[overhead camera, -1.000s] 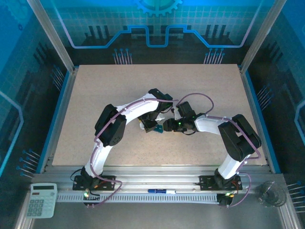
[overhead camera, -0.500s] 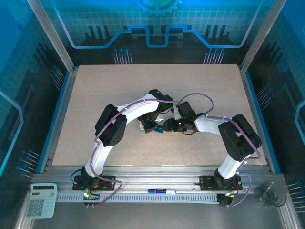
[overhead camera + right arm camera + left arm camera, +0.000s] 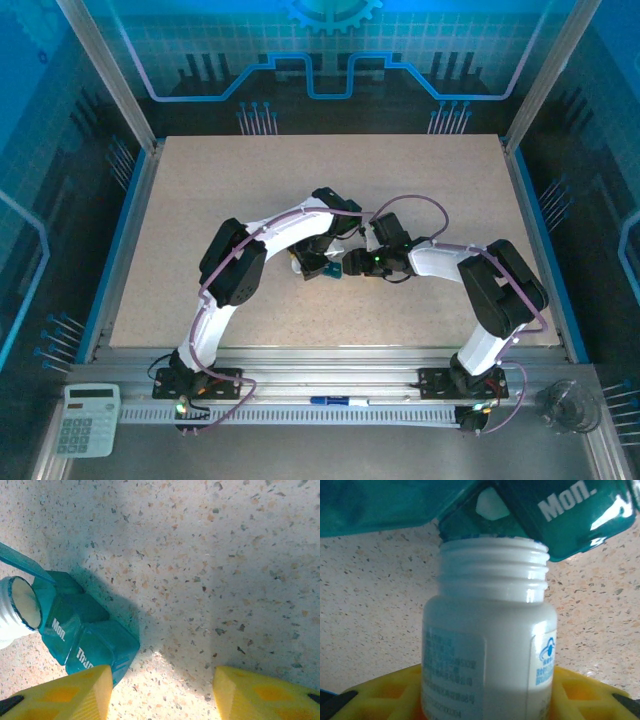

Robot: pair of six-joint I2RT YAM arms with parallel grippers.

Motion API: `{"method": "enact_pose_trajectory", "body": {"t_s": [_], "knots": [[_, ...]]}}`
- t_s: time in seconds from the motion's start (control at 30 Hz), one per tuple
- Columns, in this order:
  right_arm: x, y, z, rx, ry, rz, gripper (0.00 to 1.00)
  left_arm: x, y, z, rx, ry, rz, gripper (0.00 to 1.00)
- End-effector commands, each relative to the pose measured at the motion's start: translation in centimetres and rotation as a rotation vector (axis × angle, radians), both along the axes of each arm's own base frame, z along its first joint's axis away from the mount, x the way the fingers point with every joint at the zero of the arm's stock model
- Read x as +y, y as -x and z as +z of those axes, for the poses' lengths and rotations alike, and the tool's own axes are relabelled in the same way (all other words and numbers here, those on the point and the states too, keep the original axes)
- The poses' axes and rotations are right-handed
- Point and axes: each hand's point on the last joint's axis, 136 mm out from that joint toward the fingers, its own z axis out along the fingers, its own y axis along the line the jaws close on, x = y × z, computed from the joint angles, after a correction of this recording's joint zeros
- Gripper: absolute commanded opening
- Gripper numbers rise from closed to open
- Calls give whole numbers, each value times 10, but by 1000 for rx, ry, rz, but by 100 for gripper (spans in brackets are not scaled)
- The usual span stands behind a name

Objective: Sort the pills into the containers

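The box [image 3: 85,630] lies on the tabletop [image 3: 225,555], midway between its side edges and a little nearer the near edge, with one lid up. The left gripper [image 3: 482,692] has its jaws clamped on a white bottle [image 3: 485,645], tipped with its open mouth at the open compartment, where one white pill [image 3: 491,506] sits. The right gripper [image 3: 162,692] hovers just beside the box, jaws wide and empty.
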Motion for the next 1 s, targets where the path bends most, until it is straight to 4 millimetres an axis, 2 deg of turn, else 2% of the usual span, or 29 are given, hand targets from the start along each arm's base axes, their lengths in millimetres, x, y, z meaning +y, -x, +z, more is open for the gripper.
{"method": "enact_pose_trajectory", "body": {"t_s": [0.0, 0.6, 0.97], "knots": [[1, 4, -14, 39, -4, 9, 58, 8, 11, 14, 20, -26, -36, 0], [-1, 6, -19, 48, -3, 7, 58, 10, -3, 18, -41, -65, -73, 0], [-1, 6, -21, 52, -3, 6, 58, 11, -2, 18, -41, -76, -93, 0]]}}
